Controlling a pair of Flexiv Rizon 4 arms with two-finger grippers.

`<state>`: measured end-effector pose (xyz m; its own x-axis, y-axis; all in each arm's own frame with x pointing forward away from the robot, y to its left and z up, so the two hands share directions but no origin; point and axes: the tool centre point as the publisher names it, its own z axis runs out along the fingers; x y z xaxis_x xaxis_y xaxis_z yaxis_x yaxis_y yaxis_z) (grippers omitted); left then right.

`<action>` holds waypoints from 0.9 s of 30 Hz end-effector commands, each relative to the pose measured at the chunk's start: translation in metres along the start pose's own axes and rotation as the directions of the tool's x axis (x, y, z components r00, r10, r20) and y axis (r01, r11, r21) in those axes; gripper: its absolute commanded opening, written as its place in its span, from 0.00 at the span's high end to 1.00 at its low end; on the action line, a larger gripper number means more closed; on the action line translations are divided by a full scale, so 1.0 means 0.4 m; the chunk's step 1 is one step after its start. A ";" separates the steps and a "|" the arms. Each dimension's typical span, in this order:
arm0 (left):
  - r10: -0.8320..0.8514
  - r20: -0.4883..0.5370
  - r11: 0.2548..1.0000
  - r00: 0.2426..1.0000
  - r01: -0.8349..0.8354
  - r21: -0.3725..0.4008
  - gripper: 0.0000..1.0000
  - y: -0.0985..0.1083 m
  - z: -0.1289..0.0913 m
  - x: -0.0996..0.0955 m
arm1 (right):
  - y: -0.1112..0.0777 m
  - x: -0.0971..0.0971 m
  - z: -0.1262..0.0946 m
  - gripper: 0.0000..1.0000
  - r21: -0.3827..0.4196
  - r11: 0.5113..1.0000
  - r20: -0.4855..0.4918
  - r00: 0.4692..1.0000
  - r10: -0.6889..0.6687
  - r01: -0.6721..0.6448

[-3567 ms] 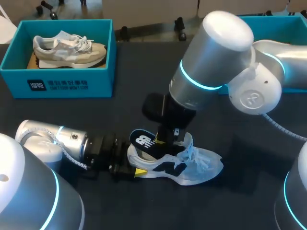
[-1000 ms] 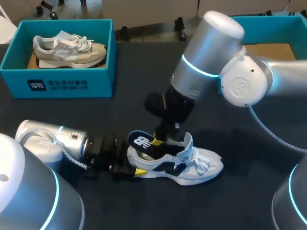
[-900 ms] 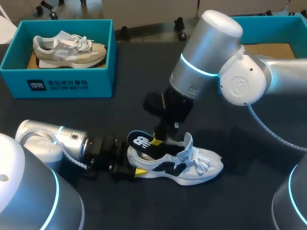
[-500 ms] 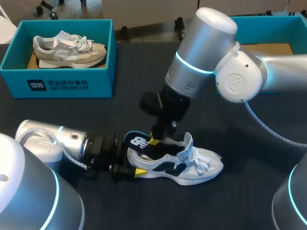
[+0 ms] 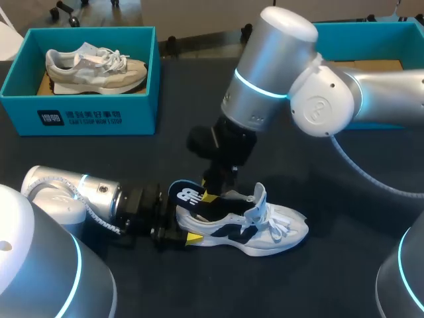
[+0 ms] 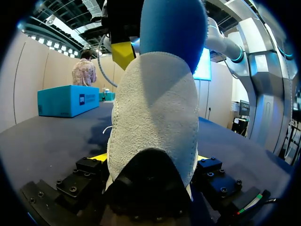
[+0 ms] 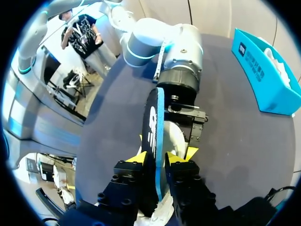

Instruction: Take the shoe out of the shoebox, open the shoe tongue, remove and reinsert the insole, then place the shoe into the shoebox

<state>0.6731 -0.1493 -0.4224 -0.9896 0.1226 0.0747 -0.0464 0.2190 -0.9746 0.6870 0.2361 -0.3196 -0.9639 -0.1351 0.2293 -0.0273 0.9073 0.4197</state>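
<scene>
Teal shoebox (image 5: 79,118) far left holds a beige shoe (image 5: 93,66). It isn't the one in play, so I'm leaving it alone.

Near left, the left gripper (image 5: 184,230) lies low on the table (image 5: 318,278), fingers closed from both sides on the heel of the white-and-navy shoe (image 5: 265,232). I read that as an anchor, so the shoe can't lift or skid while the insole moves. Left wrist view agrees: the heel fills the gap and both fingers press against it.

The insole (image 5: 187,196) stands on edge out of the heel opening, partly out, logo showing.

The right gripper (image 5: 212,195) comes down from above with a narrow pinch on the insole's edge — a sensible grip for a floppy sheet, and pulling along its length should avoid folding it.

The shoe sits upright on its sole mid-table, toe pointing right, tongue (image 5: 260,194) standing up, which leaves the opening free.

The second shoebox (image 5: 361,28) is far right — probably where the shoe goes back.

My read of the step: insole removal, not yet clear of the shoe.
</scene>
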 end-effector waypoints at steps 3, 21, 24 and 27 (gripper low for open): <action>-0.001 0.000 1.000 1.000 0.001 -0.002 1.00 0.000 -0.002 0.000 | -0.036 0.020 0.013 0.76 -0.096 0.995 0.030 0.999 0.032 -0.029; -0.001 0.000 1.000 1.000 0.001 -0.002 1.00 0.000 -0.002 0.000 | -0.053 0.004 0.021 0.72 -0.224 0.974 0.028 0.999 0.038 -0.031; -0.001 0.000 1.000 1.000 0.001 -0.002 1.00 0.000 -0.002 0.000 | -0.048 -0.001 0.029 0.72 -0.233 0.972 0.010 0.999 0.037 -0.034; -0.001 0.000 1.000 1.000 0.001 -0.002 1.00 0.000 -0.002 0.000 | -0.047 0.000 0.034 0.72 -0.246 0.968 -0.005 0.999 0.052 -0.051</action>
<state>0.6732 -0.1492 -0.4225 -0.9897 0.1225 0.0747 -0.0464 0.2191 -0.9746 0.6820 0.2196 -0.3337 -0.9647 -0.0871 0.2486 0.0842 0.7923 0.6043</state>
